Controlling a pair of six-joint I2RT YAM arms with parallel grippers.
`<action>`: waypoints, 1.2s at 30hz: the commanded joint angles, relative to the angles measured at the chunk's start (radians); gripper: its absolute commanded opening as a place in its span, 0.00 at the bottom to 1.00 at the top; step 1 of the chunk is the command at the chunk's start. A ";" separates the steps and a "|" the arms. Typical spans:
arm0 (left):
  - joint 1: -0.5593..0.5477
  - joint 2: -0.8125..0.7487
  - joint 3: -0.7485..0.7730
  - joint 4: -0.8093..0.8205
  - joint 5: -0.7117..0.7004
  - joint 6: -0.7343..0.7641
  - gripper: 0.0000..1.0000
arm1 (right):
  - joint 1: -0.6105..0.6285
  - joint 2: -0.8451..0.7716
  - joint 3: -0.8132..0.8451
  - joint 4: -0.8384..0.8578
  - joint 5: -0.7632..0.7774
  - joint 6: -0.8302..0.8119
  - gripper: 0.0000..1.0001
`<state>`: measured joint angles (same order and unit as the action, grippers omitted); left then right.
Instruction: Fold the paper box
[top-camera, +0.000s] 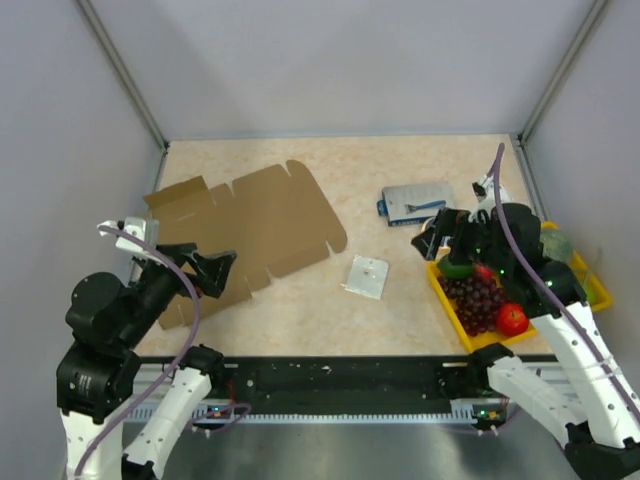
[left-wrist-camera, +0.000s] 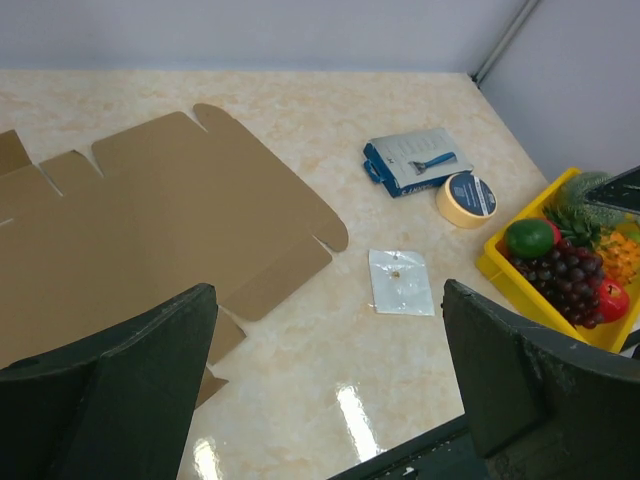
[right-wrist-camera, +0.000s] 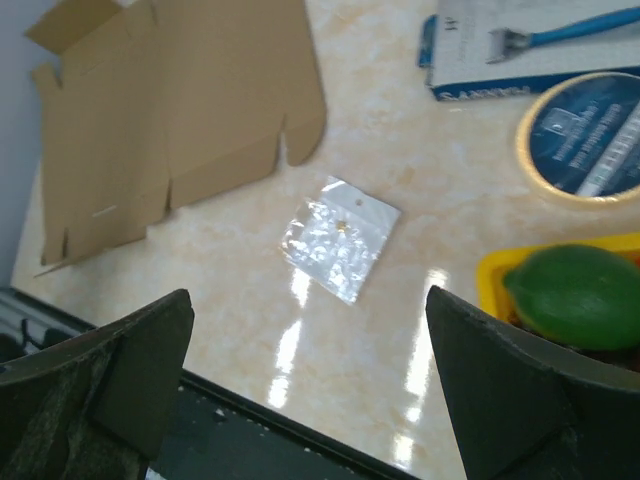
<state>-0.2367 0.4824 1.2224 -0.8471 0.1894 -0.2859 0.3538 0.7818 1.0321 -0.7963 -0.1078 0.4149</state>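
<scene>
One paper box (top-camera: 250, 225) lying flat; left pincer (top-camera: 217, 272), right pincer (top-camera: 431, 236), both agape

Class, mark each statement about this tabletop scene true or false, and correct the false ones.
1. The large brown cardboard sheet lies flat and unfolded on the table. True.
2. The left gripper is clamped on a cardboard flap. False: its jaws stand open and hold nothing.
3. The small clear plastic packet lies on top of the cardboard. False: it lies on bare table, between the sheet and the yellow plastic tray.
4. The tray holds fruit, including dark grapes and a green lime. True.
5. The right gripper is open. True.
</scene>
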 joint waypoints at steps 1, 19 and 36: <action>-0.003 -0.005 0.021 0.005 -0.013 0.013 0.98 | 0.175 0.031 -0.090 0.408 -0.020 0.183 0.99; -0.003 -0.083 0.103 -0.090 -0.148 0.053 0.98 | 0.844 0.985 0.061 0.980 0.168 1.183 0.96; -0.003 -0.102 0.048 -0.070 -0.074 0.005 0.98 | 0.872 1.344 0.374 0.908 0.111 1.207 0.65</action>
<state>-0.2367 0.3855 1.2747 -0.9516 0.0948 -0.2638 1.2076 2.0834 1.3392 0.1043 0.0193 1.6062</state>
